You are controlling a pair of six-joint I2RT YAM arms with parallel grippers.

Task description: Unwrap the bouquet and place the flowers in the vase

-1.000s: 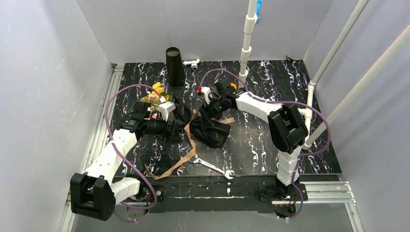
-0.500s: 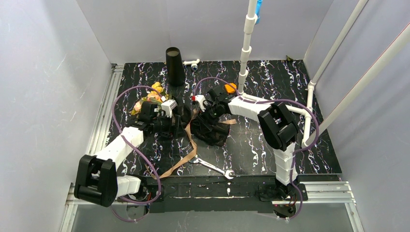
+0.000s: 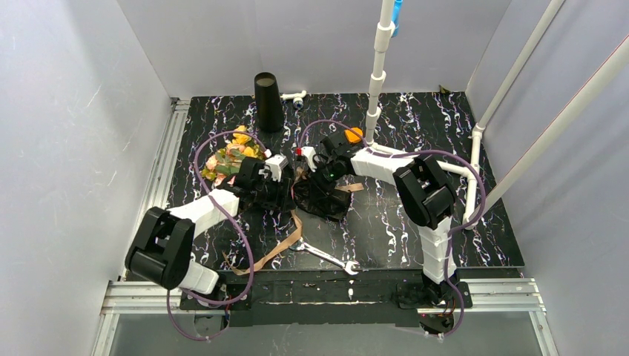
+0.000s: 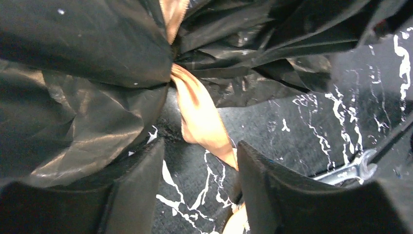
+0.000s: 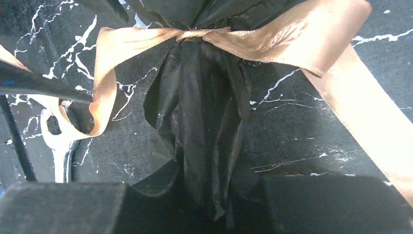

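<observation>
And there it was: the bouquet of pink and yellow flowers in crinkled black wrapping paper (image 3: 325, 203) lay on its side in the middle of the black marbled table (image 3: 415, 222). Its blooms (image 3: 230, 157) fanned toward the left, and a tan-brown satin ribbon (image 5: 219, 36) was knotted round its neck. The left fingers (image 4: 277, 195) stood apart right at the wrap. One loose ribbon tail ran down between them, brushing one finger, nothing pinched. The right fingers (image 5: 63, 207) flanked the twisted black paper tail below the knot; whether they gripped it, I couldn't tell. The tall matte black vase (image 3: 267, 101) stood upright at the far edge, well apart. A silver wrench (image 3: 326, 257) lay near the front.
</observation>
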